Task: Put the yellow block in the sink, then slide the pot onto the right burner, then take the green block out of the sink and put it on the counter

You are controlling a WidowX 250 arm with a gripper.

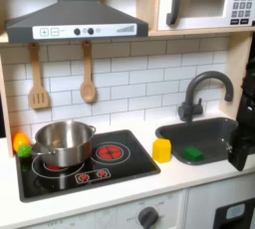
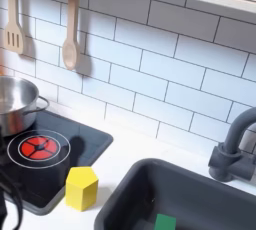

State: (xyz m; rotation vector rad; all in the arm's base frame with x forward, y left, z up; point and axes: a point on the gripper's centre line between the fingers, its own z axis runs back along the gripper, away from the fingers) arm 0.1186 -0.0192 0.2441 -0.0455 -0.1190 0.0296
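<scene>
The yellow block (image 1: 161, 150) (image 2: 82, 187) stands on the cream counter (image 1: 184, 176) (image 2: 125, 152) between the cooktop and the sink (image 1: 221, 133) (image 2: 200, 189). Inside the sink, near its left front, lies the green block (image 1: 189, 153) (image 2: 165, 221). The silver pot (image 1: 65, 143) (image 2: 14, 104) sits on the left burner, and the right burner (image 1: 111, 152) (image 2: 38, 147) is bare. My gripper (image 1: 242, 151) is a black shape at the first exterior view's right edge, over the sink's right end. One of its fingers is cut off by the frame.
A black faucet (image 1: 202, 89) (image 2: 235, 149) rises behind the sink. An orange-and-green toy vegetable (image 1: 20, 143) lies left of the pot. A spatula (image 1: 38, 79) and wooden spoon (image 1: 88, 74) hang on the tiled wall. Dark curved cables (image 2: 10, 199) show at the second exterior view's lower left.
</scene>
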